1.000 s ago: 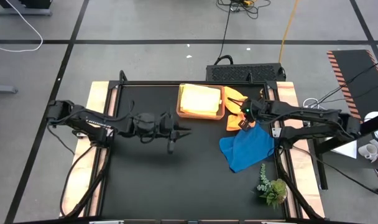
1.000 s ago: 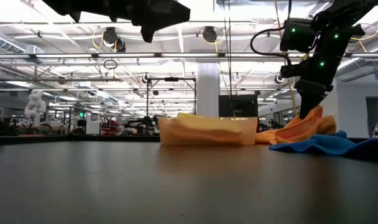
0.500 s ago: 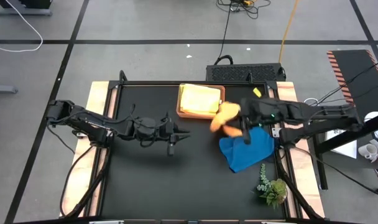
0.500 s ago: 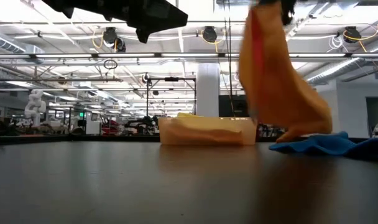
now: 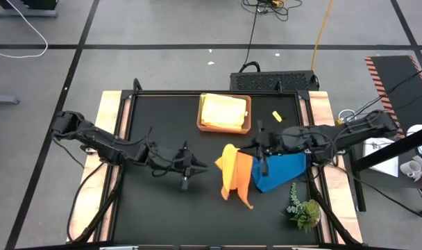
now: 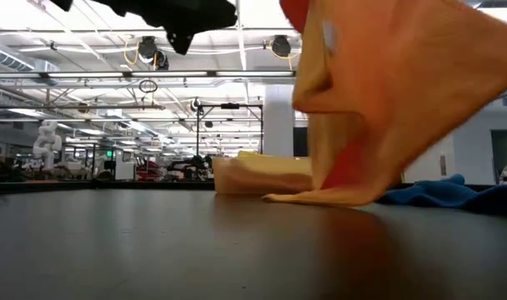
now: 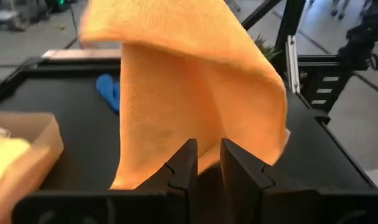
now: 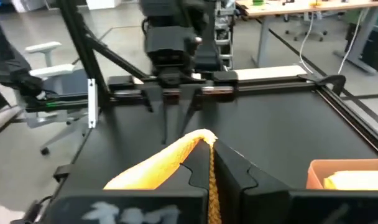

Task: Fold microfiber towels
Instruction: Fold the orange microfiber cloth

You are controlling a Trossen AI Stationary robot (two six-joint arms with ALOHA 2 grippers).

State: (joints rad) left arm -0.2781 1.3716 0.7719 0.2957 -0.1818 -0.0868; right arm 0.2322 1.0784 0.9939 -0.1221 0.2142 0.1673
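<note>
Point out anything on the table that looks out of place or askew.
A small yellow object lies loose on the black mat beside the brown tray, belonging to no pile. The blue towel sits crumpled at the right edge. The orange towel hangs bunched from the shut right gripper, one end on the mat.
</note>
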